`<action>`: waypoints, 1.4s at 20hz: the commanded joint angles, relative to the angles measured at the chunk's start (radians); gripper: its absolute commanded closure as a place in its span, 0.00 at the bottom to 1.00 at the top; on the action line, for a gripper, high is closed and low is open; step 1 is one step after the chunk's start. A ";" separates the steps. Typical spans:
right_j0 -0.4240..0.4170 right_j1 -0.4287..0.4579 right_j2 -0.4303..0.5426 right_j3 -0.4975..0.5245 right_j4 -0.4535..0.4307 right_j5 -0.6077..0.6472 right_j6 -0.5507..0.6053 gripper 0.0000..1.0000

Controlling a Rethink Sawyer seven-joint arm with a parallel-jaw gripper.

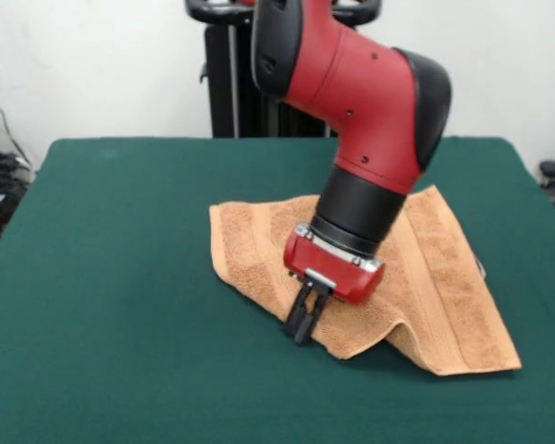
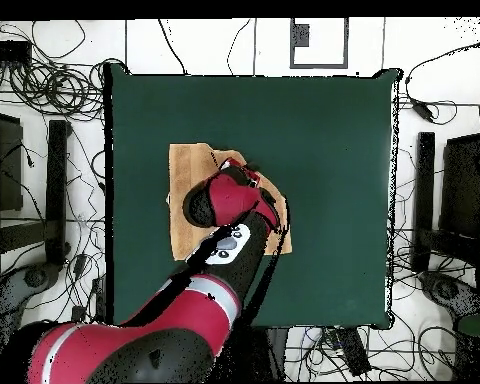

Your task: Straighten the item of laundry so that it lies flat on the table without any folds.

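Tilting arm (image 1: 370,102) over rumpled towel (image 1: 444,277)

orange-tan towel (image 1: 444,277), seemingly banded; dark green table (image 1: 120,277); red-black arm (image 1: 370,102).

Robotics lab: tangled cables (image 2: 54,85) around table (image 2: 324,150).

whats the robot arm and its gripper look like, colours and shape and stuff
The arm is thick and rounded, with glossy red shells and black joint sections. A black cylindrical wrist ends in a red housing with a thin silver rim. The gripper is small and black, with narrow fingers. From overhead, a pale panel with dark buttons shows on the arm.
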 commanded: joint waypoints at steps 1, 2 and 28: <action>-0.035 0.039 0.268 0.019 0.092 0.121 0.146 1.00; -0.051 0.026 0.294 0.036 0.102 0.136 0.147 1.00; -0.223 -0.160 0.524 0.281 0.245 0.475 0.129 1.00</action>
